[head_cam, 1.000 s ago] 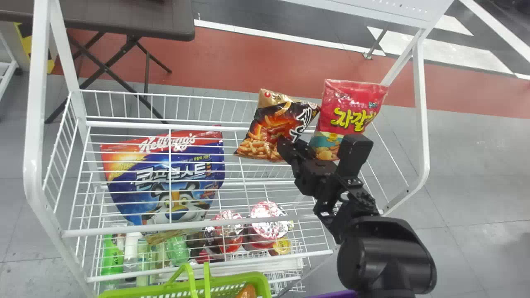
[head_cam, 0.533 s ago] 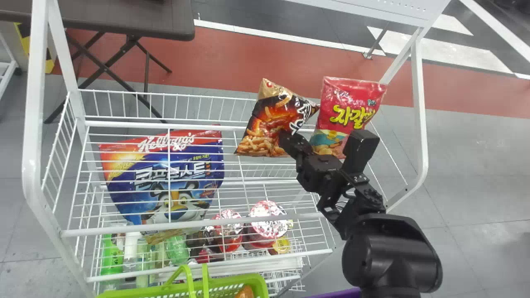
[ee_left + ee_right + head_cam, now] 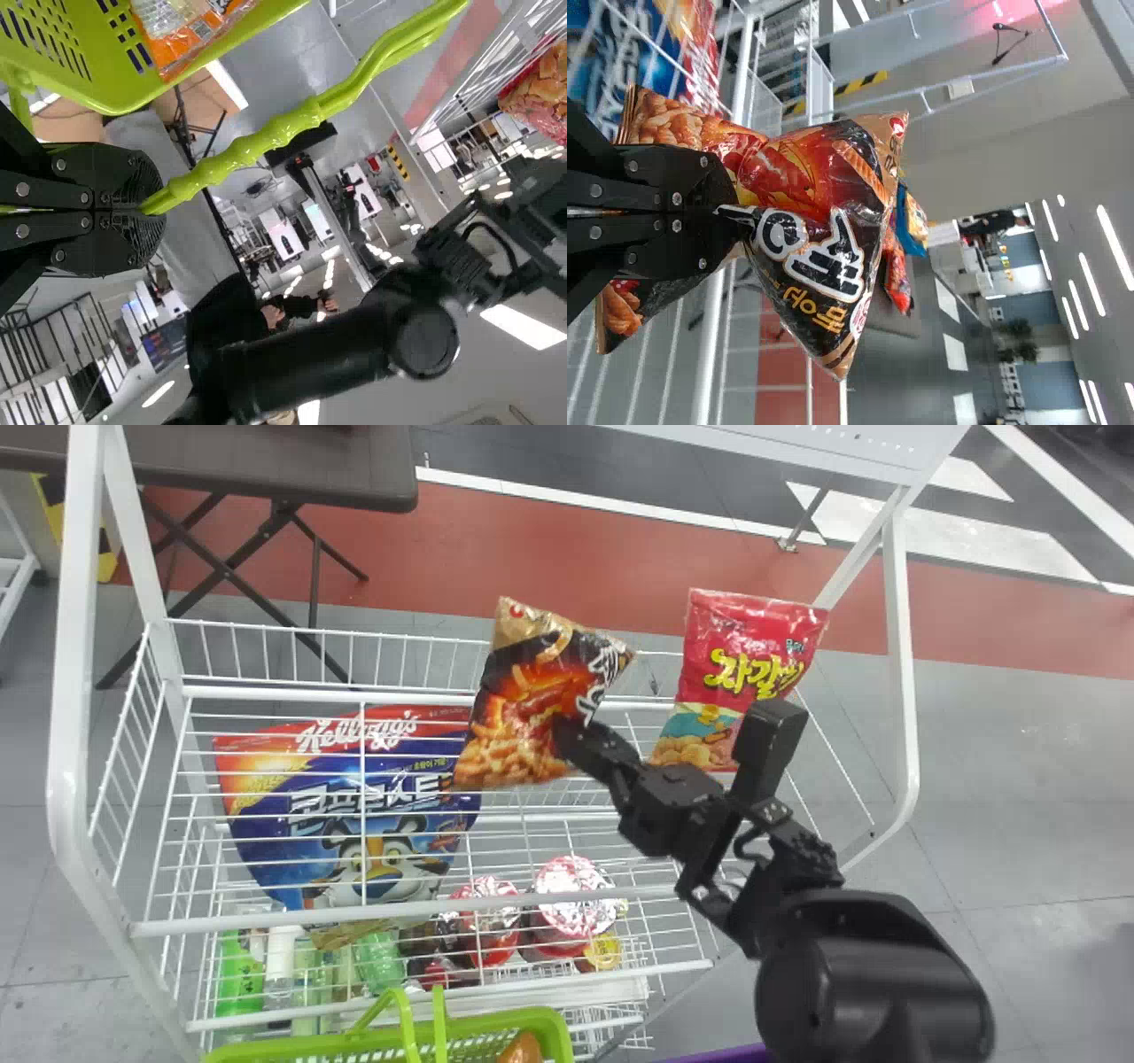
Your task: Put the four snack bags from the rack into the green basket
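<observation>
In the head view my right gripper (image 3: 571,740) is shut on the black-and-orange snack bag (image 3: 523,700), held above the rack's upper shelf. The right wrist view shows that gripper (image 3: 731,211) pinching the bag (image 3: 824,177) near one edge. A red snack bag (image 3: 744,664) stands at the rack's right end, behind the arm. The green basket (image 3: 558,1036) lies at the head view's bottom edge, an orange-brown bag (image 3: 524,1048) inside. In the left wrist view my left gripper (image 3: 146,211) is shut on the basket's green handle (image 3: 257,140); an orange packet (image 3: 190,44) lies in the basket (image 3: 283,11).
The white wire rack (image 3: 425,908) has a large blue cereal bag (image 3: 354,815) at its left. Cups (image 3: 571,903) and bottles (image 3: 237,974) stand on a lower level. A dark folding table (image 3: 266,465) is behind on the left.
The right gripper has moved left with the black-and-orange bag, away from the red bag and toward the cereal bag. The basket has hardly moved.
</observation>
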### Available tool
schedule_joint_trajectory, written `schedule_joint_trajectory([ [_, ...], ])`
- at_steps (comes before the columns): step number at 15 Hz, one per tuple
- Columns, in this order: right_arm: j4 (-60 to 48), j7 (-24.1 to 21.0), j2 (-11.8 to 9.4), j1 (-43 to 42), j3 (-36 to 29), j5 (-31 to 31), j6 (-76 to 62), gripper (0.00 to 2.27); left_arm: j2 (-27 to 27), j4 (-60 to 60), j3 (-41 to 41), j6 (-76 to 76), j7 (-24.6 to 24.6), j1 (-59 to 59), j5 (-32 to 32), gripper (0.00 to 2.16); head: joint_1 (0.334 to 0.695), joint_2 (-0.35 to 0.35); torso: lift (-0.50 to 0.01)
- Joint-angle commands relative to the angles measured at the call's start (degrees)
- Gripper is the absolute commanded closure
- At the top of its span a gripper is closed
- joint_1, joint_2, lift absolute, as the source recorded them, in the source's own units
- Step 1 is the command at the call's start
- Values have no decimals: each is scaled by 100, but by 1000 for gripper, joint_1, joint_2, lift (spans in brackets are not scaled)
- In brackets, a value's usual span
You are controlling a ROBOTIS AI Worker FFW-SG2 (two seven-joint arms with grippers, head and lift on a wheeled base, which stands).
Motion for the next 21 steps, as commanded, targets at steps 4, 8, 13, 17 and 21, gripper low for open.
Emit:
schedule_joint_trajectory([
  [4, -1950, 162, 9, 1787, -728, -660, 1522, 2044, -9, -13, 135, 63, 4, -35, 22, 2132, 695, -350, -6],
  [8, -2152, 926, 9, 1910, -1115, -282, 3473, 2044, -9, -13, 188, 63, 12, -35, 66, 2132, 695, -350, -6],
  [13, -1739, 1058, -79, 2200, -640, 403, 3912, 2044, -17, -39, 337, 10, -49, 26, 145, 2132, 695, -350, -6],
  [17, -1124, 1032, -237, 2209, 283, 764, 3789, 2044, -9, -100, 355, 27, -93, 61, 136, 2132, 695, -350, -6],
  [21, -1019, 935, -167, 2253, 678, 438, 3297, 2044, -9, -109, 337, 10, -111, 97, 136, 2132, 695, -350, -6],
])
